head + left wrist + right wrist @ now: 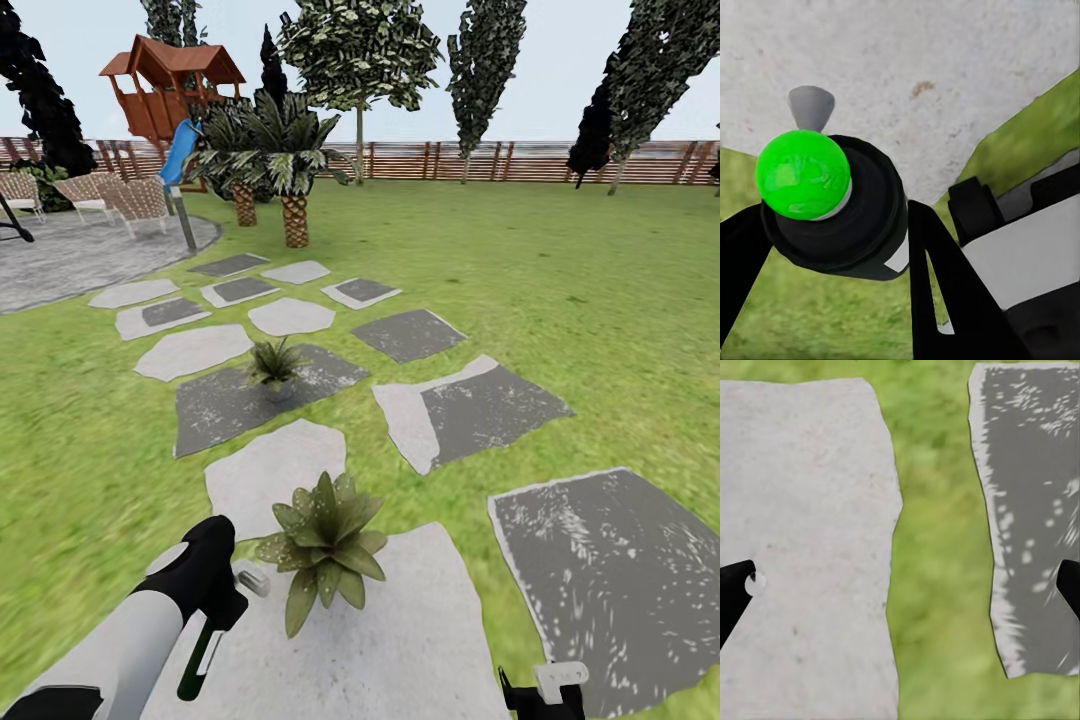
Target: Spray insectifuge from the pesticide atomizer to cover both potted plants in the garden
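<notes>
Atomizer (205,640) in left tool (222,592) | near plant (325,548) | far plant (275,362) beyond

Dark-green pesticide atomizer (205,648) (white label), speckled-grey stone (610,570).

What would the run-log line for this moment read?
left gripper: shut on pesticide atomizer, nozzle beside near potted plant | right gripper: open over stepping stones | far potted plant: ahead on dark stone

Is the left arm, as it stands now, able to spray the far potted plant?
Probably not from here. The left gripper holds the atomizer right beside the near plant. The far plant stands several stepping stones ahead, apart from the arm, so the robot likely must move closer first.
</notes>
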`<state>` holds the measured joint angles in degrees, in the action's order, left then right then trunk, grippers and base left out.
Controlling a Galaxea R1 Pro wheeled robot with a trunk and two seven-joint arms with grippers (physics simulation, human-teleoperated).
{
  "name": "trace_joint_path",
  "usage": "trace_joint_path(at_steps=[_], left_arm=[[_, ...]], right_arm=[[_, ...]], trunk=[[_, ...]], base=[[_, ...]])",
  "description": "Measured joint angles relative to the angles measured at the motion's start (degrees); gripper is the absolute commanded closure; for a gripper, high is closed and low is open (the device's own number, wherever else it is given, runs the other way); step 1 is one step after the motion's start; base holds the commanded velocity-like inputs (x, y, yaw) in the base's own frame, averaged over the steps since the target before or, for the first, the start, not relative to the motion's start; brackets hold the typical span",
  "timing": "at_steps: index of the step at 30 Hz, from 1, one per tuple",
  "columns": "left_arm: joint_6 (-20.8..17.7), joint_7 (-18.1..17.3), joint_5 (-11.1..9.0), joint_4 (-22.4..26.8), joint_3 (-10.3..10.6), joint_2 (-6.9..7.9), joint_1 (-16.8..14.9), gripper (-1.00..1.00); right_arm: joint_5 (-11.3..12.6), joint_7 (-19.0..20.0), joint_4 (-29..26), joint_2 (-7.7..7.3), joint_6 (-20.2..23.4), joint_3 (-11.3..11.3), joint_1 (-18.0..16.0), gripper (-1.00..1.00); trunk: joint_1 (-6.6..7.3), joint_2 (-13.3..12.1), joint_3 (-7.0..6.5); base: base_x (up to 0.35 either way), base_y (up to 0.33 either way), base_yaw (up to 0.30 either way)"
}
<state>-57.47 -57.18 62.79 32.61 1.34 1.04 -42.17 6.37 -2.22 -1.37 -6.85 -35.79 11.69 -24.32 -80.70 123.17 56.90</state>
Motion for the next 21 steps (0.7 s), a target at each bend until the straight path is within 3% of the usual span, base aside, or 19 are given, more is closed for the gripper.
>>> trace_joint_path(at_steps=[8,11,15,21], left_arm=[[0.0,0.2,-0.2,-1.0,0.1,-0.18,0.1,1.0],[0.1,0.2,-0.3,-1.8,0.1,-0.18,2.6,1.0],[0.4,0.2,-0.3,-1.4,0.1,-0.2,3.3,1.0],[0.4,0.2,-0.3,-1.7,0.1,-1.75,3.3,1.0]], right_arm=[[0.0,0.0,0.0,0.0,0.0,0.0,0.0,-1.0],[0.0,-0.1,0.0,0.0,0.0,0.0,0.0,-1.0],[0.0,-0.1,0.0,0.0,0.0,0.0,0.0,-1.0],[0.0,-0.1,0.0,0.0,0.0,0.0,0.0,-1.0]], trunk=[[-0.01,0.0,0.0],[-0.01,0.0,0.01],[-0.01,0.0,0.0],[0.0,0.0,0.0]], base=[[0.004,-0.001,0.0],[0.0,0.0,0.0],[0.0,0.0,0.0],[0.0,0.0,0.0]])
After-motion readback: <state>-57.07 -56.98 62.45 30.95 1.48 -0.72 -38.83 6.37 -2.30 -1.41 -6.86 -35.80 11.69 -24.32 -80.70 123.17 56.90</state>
